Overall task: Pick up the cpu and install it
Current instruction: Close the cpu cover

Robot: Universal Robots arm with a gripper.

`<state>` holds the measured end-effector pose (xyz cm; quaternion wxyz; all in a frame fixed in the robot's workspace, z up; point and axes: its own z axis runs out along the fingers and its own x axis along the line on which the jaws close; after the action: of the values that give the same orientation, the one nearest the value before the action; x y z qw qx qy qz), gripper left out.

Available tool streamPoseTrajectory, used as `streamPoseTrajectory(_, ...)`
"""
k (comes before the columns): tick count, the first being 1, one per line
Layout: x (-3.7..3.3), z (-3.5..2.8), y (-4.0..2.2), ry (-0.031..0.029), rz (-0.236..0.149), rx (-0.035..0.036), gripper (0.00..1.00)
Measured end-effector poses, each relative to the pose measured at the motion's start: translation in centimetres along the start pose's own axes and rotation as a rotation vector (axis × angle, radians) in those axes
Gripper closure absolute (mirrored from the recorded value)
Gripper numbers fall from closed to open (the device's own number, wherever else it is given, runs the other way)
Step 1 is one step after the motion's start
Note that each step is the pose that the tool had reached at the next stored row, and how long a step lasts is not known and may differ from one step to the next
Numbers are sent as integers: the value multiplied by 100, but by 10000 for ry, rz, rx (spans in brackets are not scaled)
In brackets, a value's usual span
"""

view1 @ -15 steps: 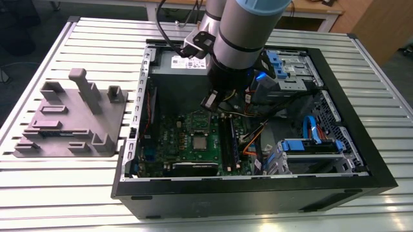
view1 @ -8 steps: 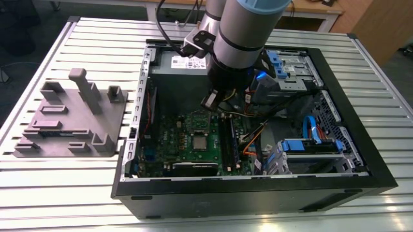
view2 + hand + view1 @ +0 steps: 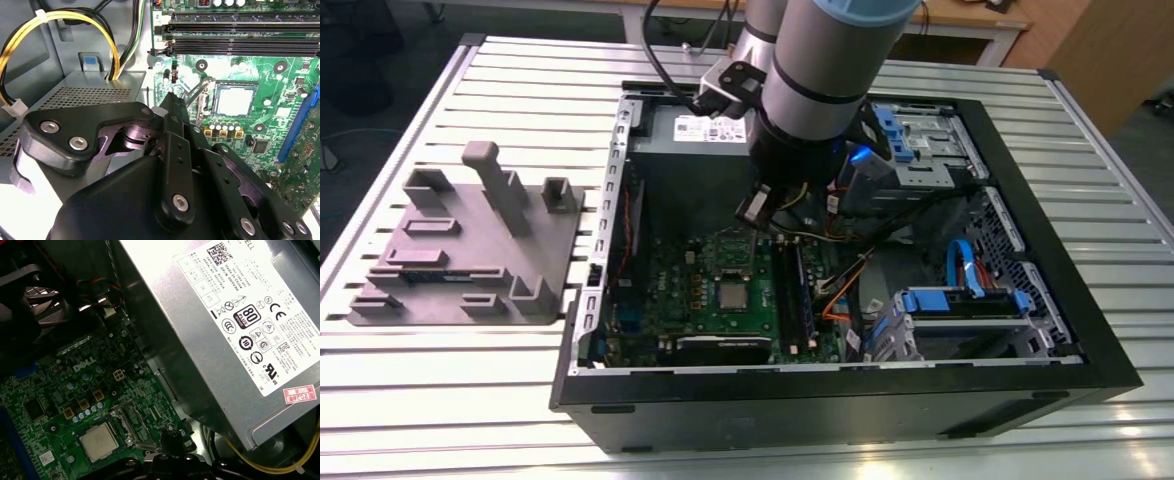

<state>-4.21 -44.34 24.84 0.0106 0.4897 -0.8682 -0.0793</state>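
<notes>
An open computer case (image 3: 1107,375) lies on its side on a slatted metal table (image 3: 494,400), its inside turned up so the arm can reach in from above. 1 green circuit board (image 3: 720,300) covers the floor of the case. The cpu (image 3: 736,294) sits flat in its socket near the middle of that board, shiny top up; it also shows in the second wrist view (image 3: 234,100) and in the first wrist view (image 3: 98,441). Its metal frame looks swung open beside it, which I judge leaves the chip laid in but not clamped. The gripper (image 3: 170,100) hangs inside the case above the board, apart from the chip and toward the power supply (image 3: 235,325), the grey box with a white label along the case wall. Its fingers (image 3: 175,112) are pressed together at the tip and carry nothing. 4 long memory slots (image 3: 240,45) run beside the socket. Yellow and black cables (image 3: 75,20) loop clear of the board. 1 grey holder with upright pegs (image 3: 467,250) stands on the table at the exterior view's left, outside the case.
</notes>
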Motion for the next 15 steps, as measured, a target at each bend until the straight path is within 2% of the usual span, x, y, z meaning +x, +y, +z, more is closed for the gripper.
streamPoseTrajectory(15,33,-16,-18,0,-3,0,90)
